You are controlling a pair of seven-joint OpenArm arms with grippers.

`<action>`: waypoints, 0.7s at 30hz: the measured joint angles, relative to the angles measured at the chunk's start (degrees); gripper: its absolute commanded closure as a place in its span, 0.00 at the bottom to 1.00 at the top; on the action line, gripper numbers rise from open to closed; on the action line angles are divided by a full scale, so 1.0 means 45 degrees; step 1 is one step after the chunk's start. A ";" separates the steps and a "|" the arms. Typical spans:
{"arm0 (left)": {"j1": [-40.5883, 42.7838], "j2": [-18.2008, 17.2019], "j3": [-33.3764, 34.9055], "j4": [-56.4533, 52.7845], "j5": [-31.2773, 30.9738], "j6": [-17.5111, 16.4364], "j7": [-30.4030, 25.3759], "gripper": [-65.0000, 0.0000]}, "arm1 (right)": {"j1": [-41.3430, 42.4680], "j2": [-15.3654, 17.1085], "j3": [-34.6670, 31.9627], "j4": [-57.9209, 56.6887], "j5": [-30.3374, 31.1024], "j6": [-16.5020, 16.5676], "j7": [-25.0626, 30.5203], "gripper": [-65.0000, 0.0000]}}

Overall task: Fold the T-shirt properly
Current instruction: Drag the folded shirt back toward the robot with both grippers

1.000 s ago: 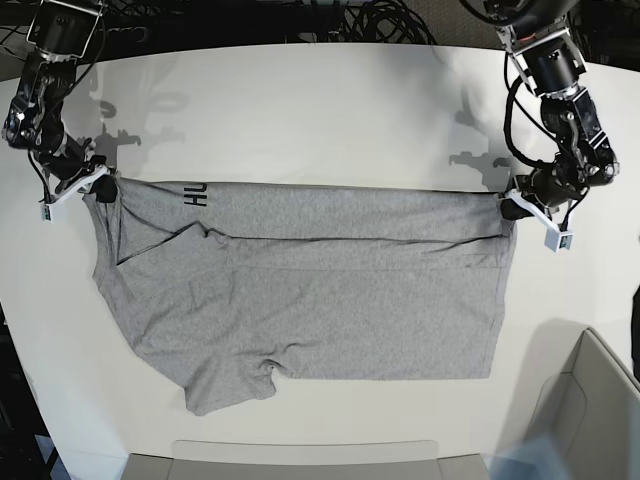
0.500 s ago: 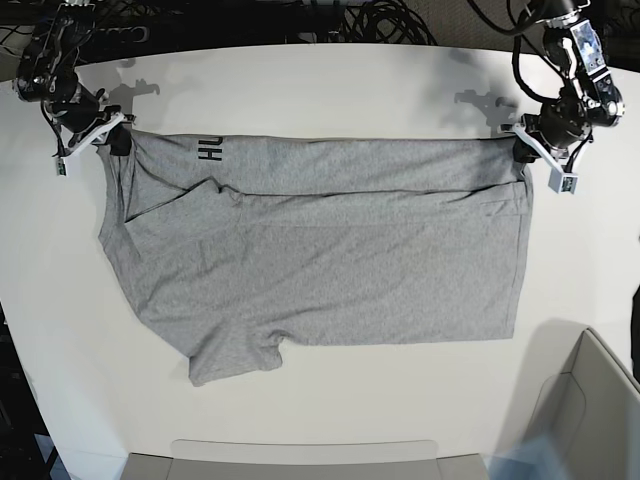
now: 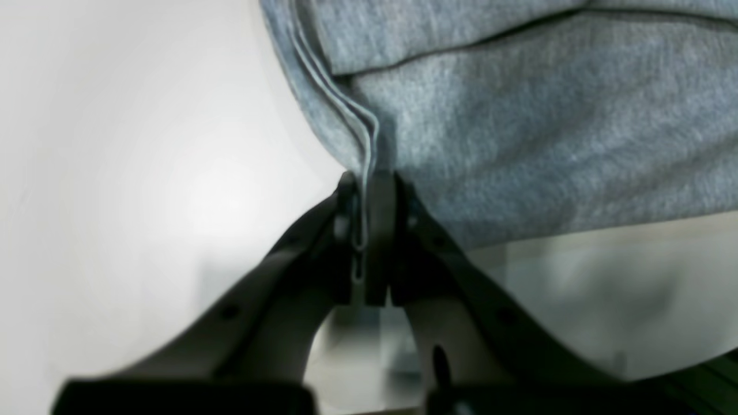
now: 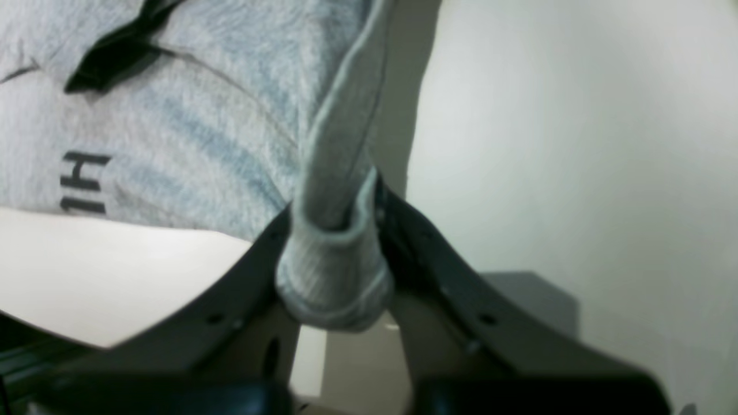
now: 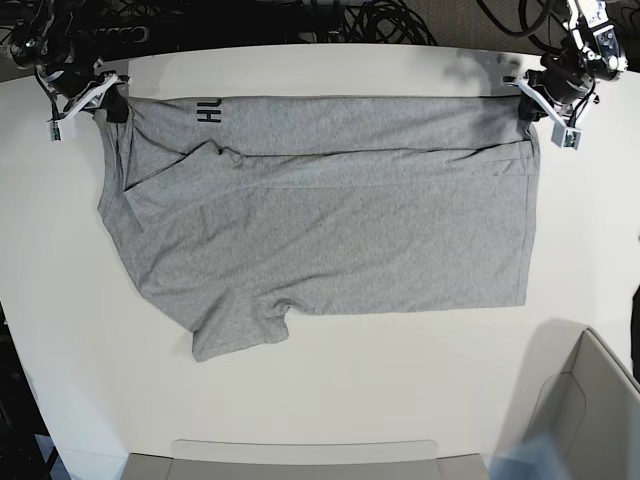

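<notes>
The heather-grey T-shirt (image 5: 330, 220) lies spread across the white table, its far edge folded over so black lettering (image 5: 208, 109) shows at the upper left. My left gripper (image 5: 532, 104), on the base view's right, is shut on the shirt's far right corner; the wrist view shows layered hem (image 3: 369, 144) pinched between the jaws (image 3: 366, 230). My right gripper (image 5: 108, 100), on the base view's left, is shut on the far left corner; its wrist view shows a rolled cuff (image 4: 337, 271) held in the jaws. A sleeve (image 5: 240, 330) sticks out at the near left.
The white table (image 5: 330, 400) runs to a dark back edge with cables (image 5: 380, 20). A grey bin (image 5: 580, 410) stands at the near right corner. A pale tray edge (image 5: 300, 455) lies along the near side.
Both grippers have moved toward the table's far edge, dragging the held shirt edge and the whole shirt away from the near side. The folded strip has stretched flatter.
</notes>
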 measured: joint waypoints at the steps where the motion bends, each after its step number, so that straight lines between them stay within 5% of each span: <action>1: 0.0160 0.0005 -0.0219 0.0005 -0.0049 -0.0029 -0.0160 0.98 | -0.0078 0.0000 0.0000 0.0005 0.0039 0.0000 0.0039 1.00; 17: 0.1151 -0.0034 -0.0942 -0.0005 -0.0121 -0.0141 -0.0364 0.98 | -0.0612 0.0034 0.0010 0.0015 0.0287 0.0146 0.0204 1.00; 21: 0.1175 -0.0039 -0.0937 0.0010 -0.0121 -0.0146 -0.0369 0.86 | -0.0612 0.0024 0.0010 0.0053 0.0277 0.0146 0.0199 1.00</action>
